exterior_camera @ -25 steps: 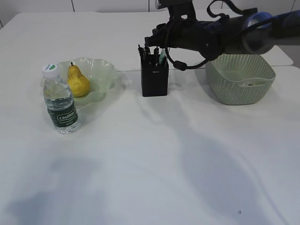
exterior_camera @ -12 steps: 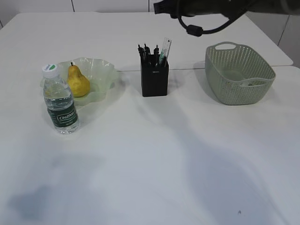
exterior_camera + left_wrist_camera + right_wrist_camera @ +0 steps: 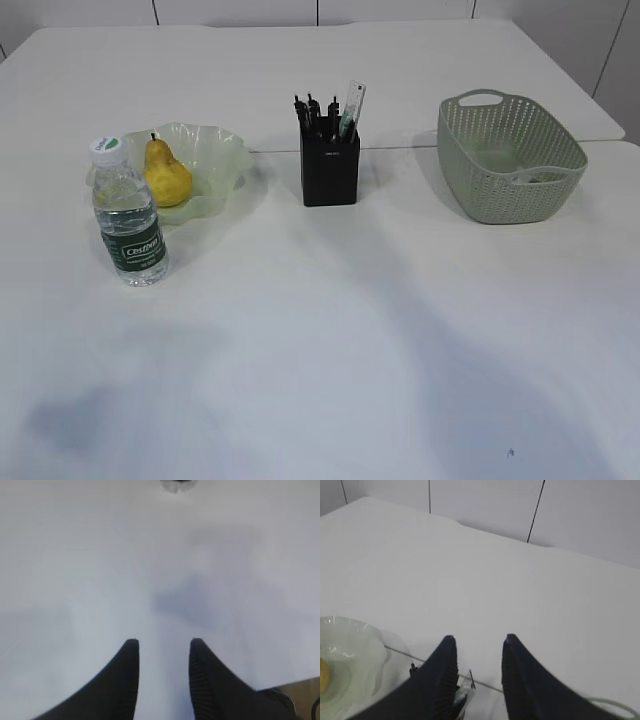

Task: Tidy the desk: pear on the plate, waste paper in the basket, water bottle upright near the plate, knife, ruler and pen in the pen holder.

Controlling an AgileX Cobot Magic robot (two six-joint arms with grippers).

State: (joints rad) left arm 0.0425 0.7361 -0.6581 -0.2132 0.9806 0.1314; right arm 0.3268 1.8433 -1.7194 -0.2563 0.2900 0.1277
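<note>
White counter [image 3: 330, 330] filling the exterior view, with neither arm nor hand anywhere in that view. On the right, sage green oval basket [image 3: 510, 155] with perforated sides; something pale inside near the right wall, too small to identify. On the left, pale green ruffled glass plate [image 3: 215, 155] holding the yellow pear [image 3: 166, 173], upright, stem up. Just in front of the plate's left edge, clear water bottle [image 3: 128, 215] standing upright, white cap on, dark green label. Between plate and basket, square black pen holder [image 3: 330, 167] with dark pens and a clear ruler [image 3: 352, 103] sticking up out of it.

Only in the wrist views: the hands. Left wrist view: left hand [image 3: 161, 647] over bare counter, two black ribbed fingers [image 3: 127, 675] partly apart, nothing between them; a small blurred dark object at the top edge, not identifiable; no task object near this hand. Right wrist view: right hand [image 3: 477, 642] above the far part of the counter, fingers partly apart, empty. On both sides of its left finger, tips of the items in the pen holder, the ruler [image 3: 466, 682] just right of that finger. Farther left at the bottom corner, plate rim [image 3: 367, 645] and a sliver of pear [image 3: 324, 672]. At the lower right edge, a pale curved rim, probably the basket.
</note>
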